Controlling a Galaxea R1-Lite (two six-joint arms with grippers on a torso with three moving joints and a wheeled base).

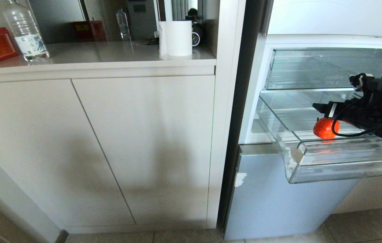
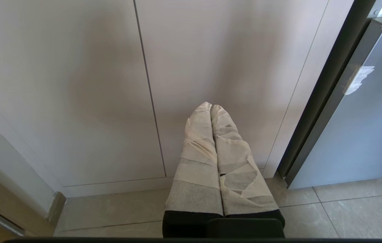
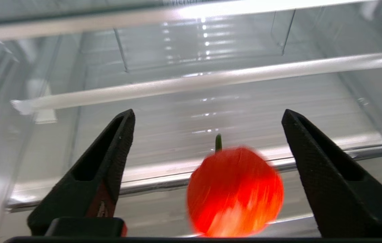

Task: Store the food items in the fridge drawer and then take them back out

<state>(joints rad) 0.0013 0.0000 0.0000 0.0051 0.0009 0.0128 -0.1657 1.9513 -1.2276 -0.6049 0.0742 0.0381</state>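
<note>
Food item [image 3: 234,192] is lying between the spread fingers of the right gripper [image 3: 207,141] — released, toward 5 o'clock — over the fridge drawer [image 1: 312,158]; left gripper [image 2: 211,111] clenched, parked.

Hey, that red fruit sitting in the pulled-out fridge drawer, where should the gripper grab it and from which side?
Grip the red fruit across its round middle, coming from above and in front over the fridge drawer lip. Its green stem points up, so keep the fingers on its sides. The open right gripper already straddles it.
</note>
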